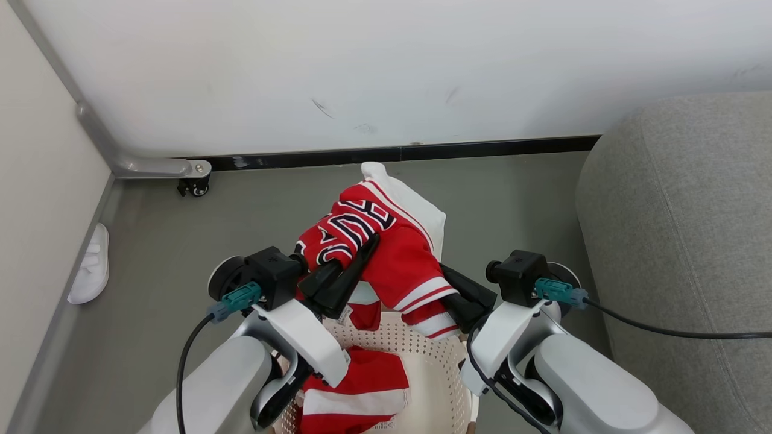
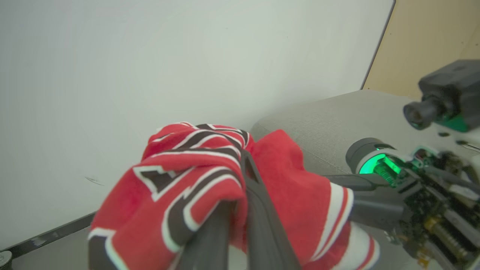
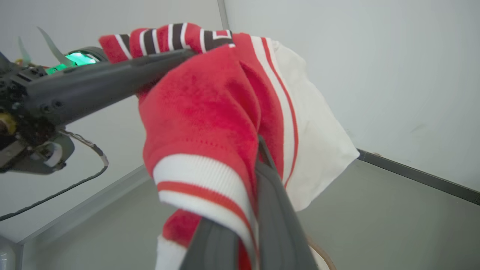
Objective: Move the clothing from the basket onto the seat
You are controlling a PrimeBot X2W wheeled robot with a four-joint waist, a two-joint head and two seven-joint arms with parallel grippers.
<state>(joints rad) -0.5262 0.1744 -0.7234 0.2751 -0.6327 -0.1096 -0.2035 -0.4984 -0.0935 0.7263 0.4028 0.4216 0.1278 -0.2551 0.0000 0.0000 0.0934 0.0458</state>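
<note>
A red jersey [image 1: 398, 259] with black-and-white lettering hangs bunched in the air above the basket [image 1: 431, 367]. My left gripper [image 1: 368, 247] is shut on its lettered part [image 2: 180, 168]. My right gripper [image 1: 449, 280] is shut on the striped hem [image 3: 202, 176], with cloth pinched between its fingers [image 3: 277, 210]. Red shorts [image 1: 356, 392] with a broad white stripe lie inside the cream perforated basket, partly hidden by my left forearm. The grey seat [image 1: 681, 241] lies to the right of the basket and reappears behind the jersey in the left wrist view [image 2: 330, 120].
A white wall with a dark baseboard [image 1: 422, 150] stands just ahead. A white slipper [image 1: 90, 265] lies on the grey floor at the left, near a panel's metal foot with a caster [image 1: 194, 184]. A black cable [image 1: 663, 328] trails from my right wrist across the seat.
</note>
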